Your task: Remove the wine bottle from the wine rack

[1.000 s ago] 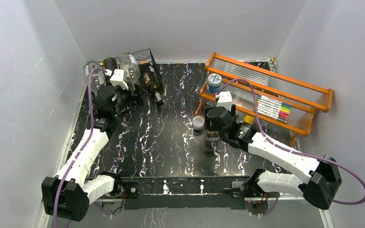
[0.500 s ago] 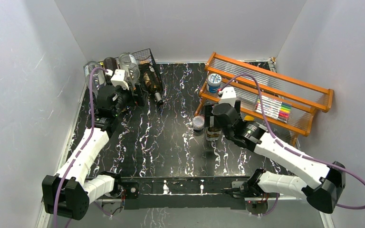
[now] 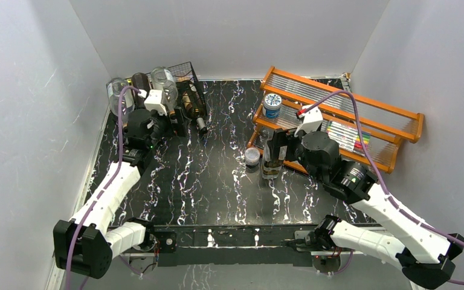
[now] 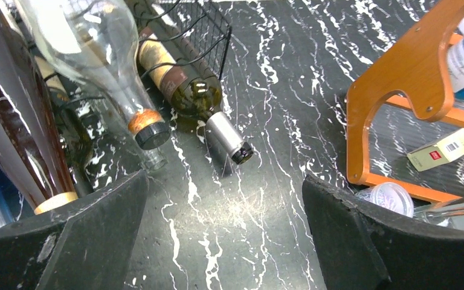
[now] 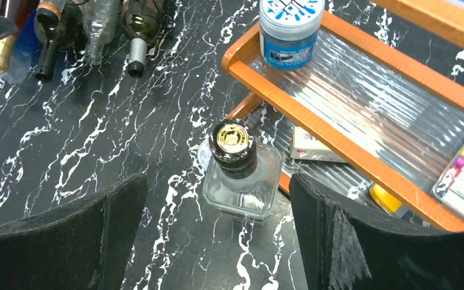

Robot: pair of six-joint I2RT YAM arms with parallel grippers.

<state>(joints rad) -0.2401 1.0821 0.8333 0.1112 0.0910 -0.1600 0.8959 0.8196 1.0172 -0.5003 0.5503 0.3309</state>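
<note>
Presently holding the left gripper (image 4: 225, 181) spread wide and empty, high over the desk (image 4: 260, 241). Just ahead at 12 o'clock: wine bottle (image 4: 196, 96), lying in the wine rack (image 3: 187, 72), foil neck poking out. Could easily knock the clear bottle (image 4: 96, 54) at 10 o'clock if closing off-centre. Right gripper (image 5: 216, 181) likewise wide, well apart.

White arm links (image 3: 106, 196), black joints (image 3: 138, 124), purple cables (image 3: 118, 130), white wrist camera boxes (image 3: 155, 100), black pincer fingers (image 4: 90, 241).
</note>
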